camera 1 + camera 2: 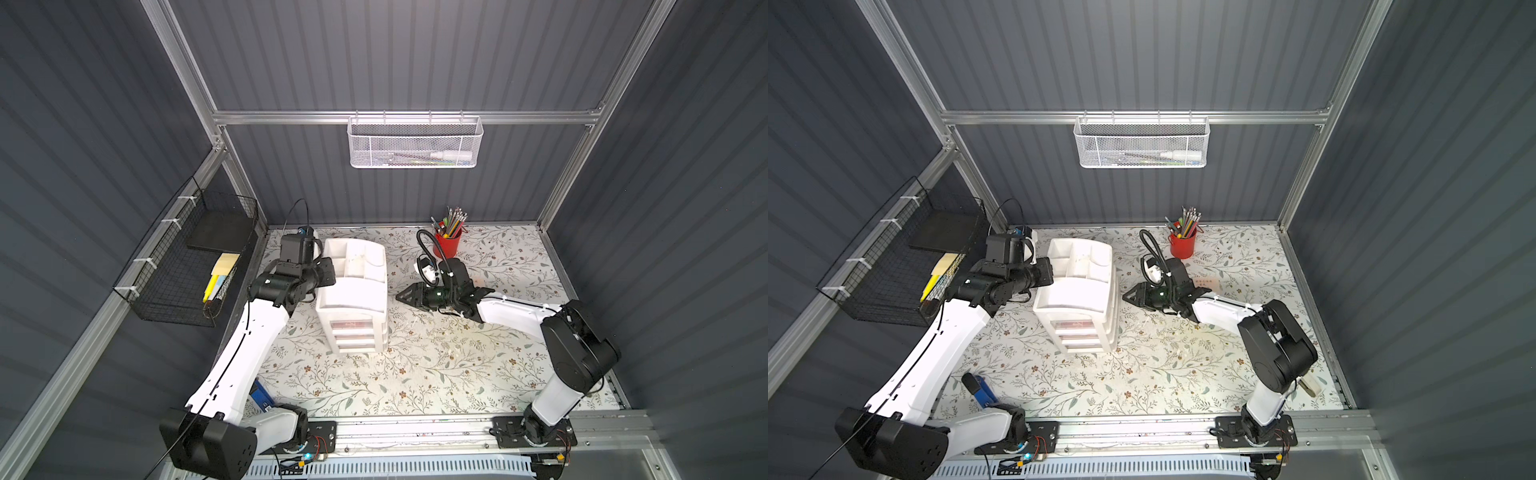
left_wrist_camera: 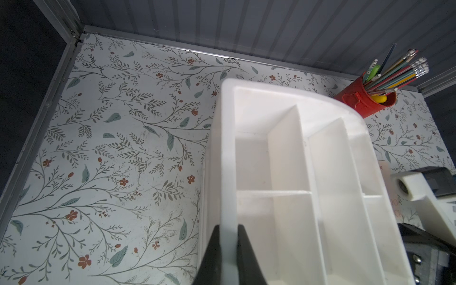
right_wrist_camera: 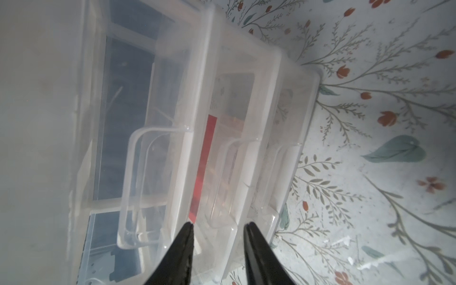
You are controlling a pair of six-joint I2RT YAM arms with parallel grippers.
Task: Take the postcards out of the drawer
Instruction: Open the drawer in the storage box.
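Lab robot cell: aluminium frame (image 1: 399,117), grey panels (image 1: 395,54)

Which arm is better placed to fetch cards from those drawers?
Likely right: the right gripper, open, faces the clear plastic drawer showing a red postcard; the left gripper is clamped on the white plastic organizer.

- White mesh wire basket (image 1: 374,145), hooked on the aluminium rail (image 1: 291,117), upper centre in both top views. A white tube (image 1: 451,156) lies inside.
- Black wire basket (image 1: 166,270), left edge, holding yellow sticky-note pads (image 1: 224,264).
- Red cylindrical cup (image 1: 448,247), right of centre, filled with pencils (image 1: 456,217).
- Floral-patterned table covering (image 1: 436,374), lower half.
- Blue object (image 1: 984,394), lower left in a top view; identity unclear.
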